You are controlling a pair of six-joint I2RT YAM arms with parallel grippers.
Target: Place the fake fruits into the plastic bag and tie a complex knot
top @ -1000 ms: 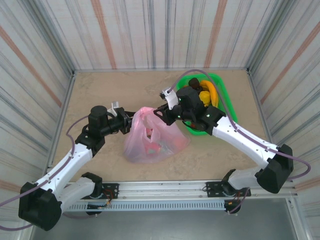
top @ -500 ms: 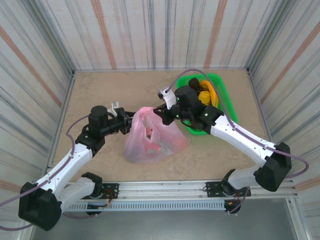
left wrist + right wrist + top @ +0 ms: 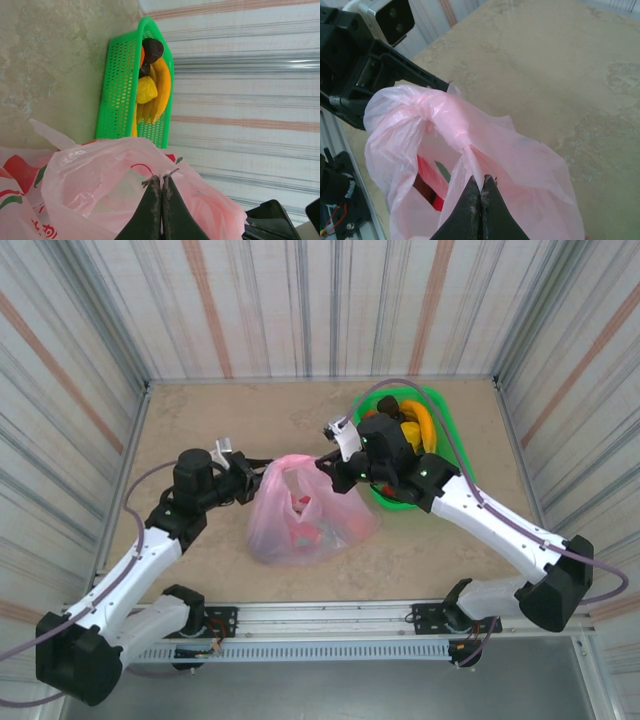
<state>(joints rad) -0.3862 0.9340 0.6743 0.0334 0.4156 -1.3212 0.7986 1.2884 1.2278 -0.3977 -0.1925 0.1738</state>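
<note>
The left pincer (image 3: 161,179) is pressed together on the thin rim of the plastic bag (image 3: 305,520), which sits on the surface (image 3: 200,420) between both pincers. The right pincer (image 3: 481,180) pinches the bag's bunched pink film on the opposite side. Behind the right pincer, bananas (image 3: 421,425) lie in the green tray (image 3: 441,408). Red fruit pieces (image 3: 300,532) show inside the bag.

A green perforated tray (image 3: 117,90) sits on the beige mottled table (image 3: 230,415) — far right side, striped walls (image 3: 300,300) around.
</note>
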